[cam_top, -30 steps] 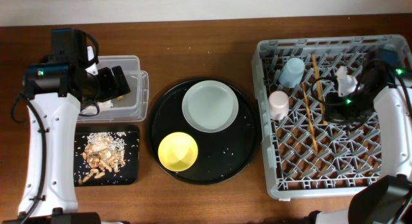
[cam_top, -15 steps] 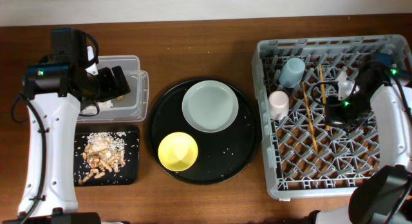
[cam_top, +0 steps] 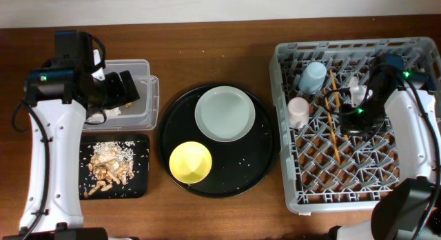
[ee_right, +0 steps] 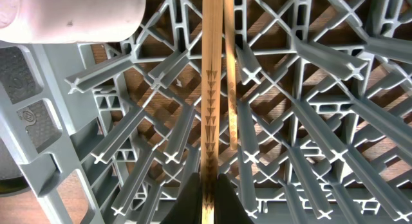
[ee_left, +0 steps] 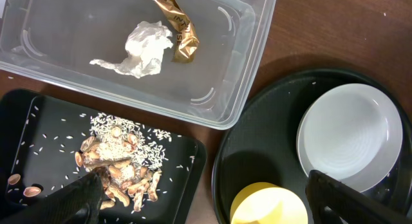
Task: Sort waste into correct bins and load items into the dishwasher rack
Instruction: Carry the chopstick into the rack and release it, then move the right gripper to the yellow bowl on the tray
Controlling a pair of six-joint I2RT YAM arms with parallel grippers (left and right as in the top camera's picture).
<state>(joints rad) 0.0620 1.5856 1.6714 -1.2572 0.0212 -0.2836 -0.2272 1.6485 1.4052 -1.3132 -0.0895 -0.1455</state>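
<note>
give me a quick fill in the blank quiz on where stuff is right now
The tissue and the wrapper lie inside the clear ___.
The yellow bowl sits on the round black tray beside the pale ___.
The right fingers are shut on a ___ over the rack.
Missing words: tub; plate; chopstick.

**White arms, black joints**

I see my left arm [cam_top: 43,150] and right arm [cam_top: 417,130] as white shells with black joint housings and thin black cables looped alongside. Small green lights glow on each. The fingers [ee_left: 351,197] look matte black, possibly rubber-padded.
</note>
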